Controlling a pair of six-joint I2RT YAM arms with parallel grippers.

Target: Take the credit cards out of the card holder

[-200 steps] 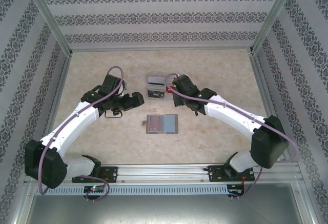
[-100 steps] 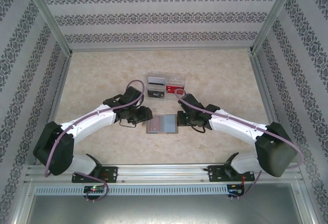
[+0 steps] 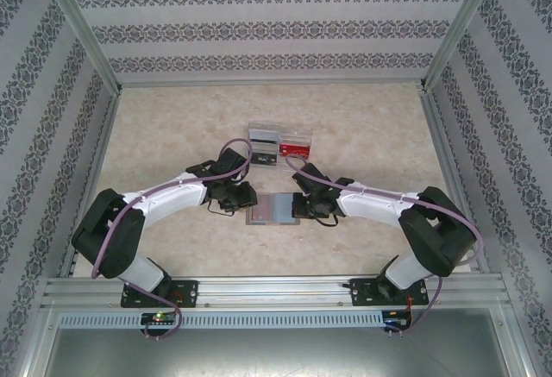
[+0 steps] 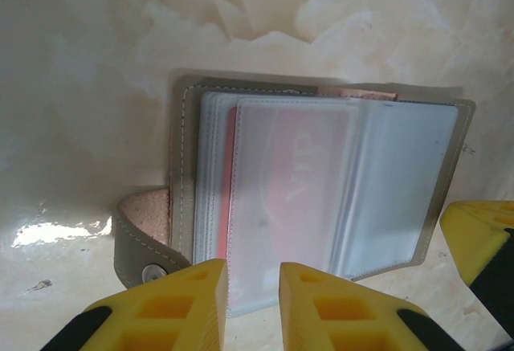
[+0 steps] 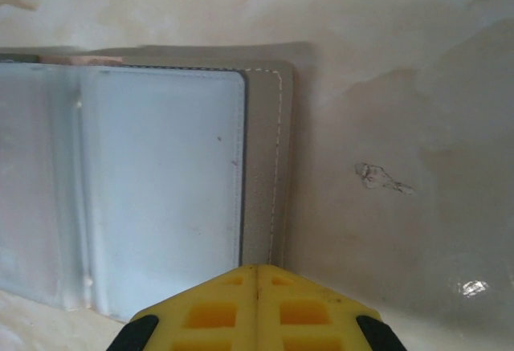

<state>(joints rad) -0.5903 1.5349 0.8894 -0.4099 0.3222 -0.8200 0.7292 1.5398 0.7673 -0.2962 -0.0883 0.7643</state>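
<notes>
Card holder: lies open on worktop, long axis left-right, reddish credit card in sleeve just ahead of left gripper, slightly parted, holding nothing; right gripper clenched at right edge.
</notes>
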